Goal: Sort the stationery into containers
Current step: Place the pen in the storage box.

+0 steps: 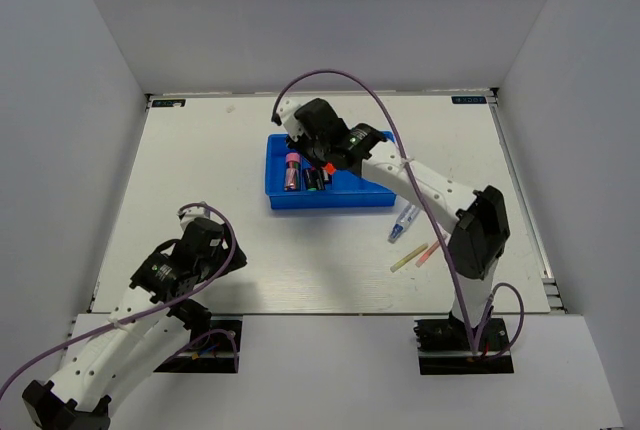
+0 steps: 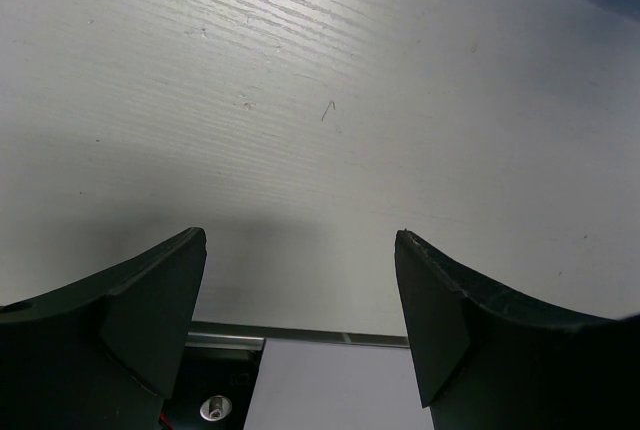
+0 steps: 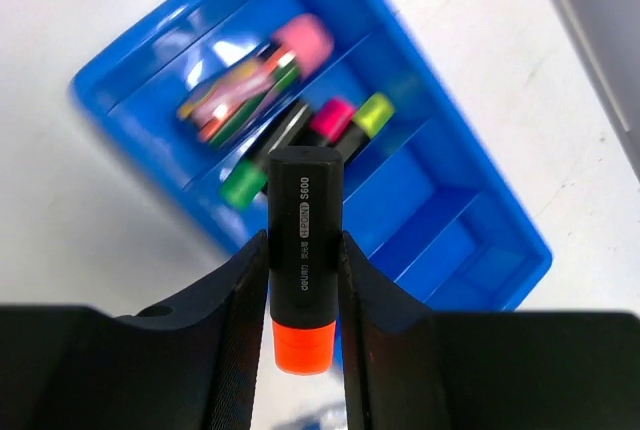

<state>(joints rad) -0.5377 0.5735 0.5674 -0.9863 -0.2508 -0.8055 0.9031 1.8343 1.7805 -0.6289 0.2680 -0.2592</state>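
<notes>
The left gripper [image 2: 300, 250] hung spread open over the table [image 2: 300, 70], well apart from the stationery. The right gripper [image 3: 303, 260] pinched an orange-capped highlighter [image 3: 305, 210] above the blue tray [image 3: 440, 200]. Only the top view showed the blue-and-white tube [image 1: 404, 221] and two sticks [image 1: 407, 261] lying right of the tray.

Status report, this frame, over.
Right gripper shut on orange-capped highlighter, over blue tray. Left gripper open, empty. Pen, pink stick, yellow stick unsorted on table. Nothing obstructing.
</notes>
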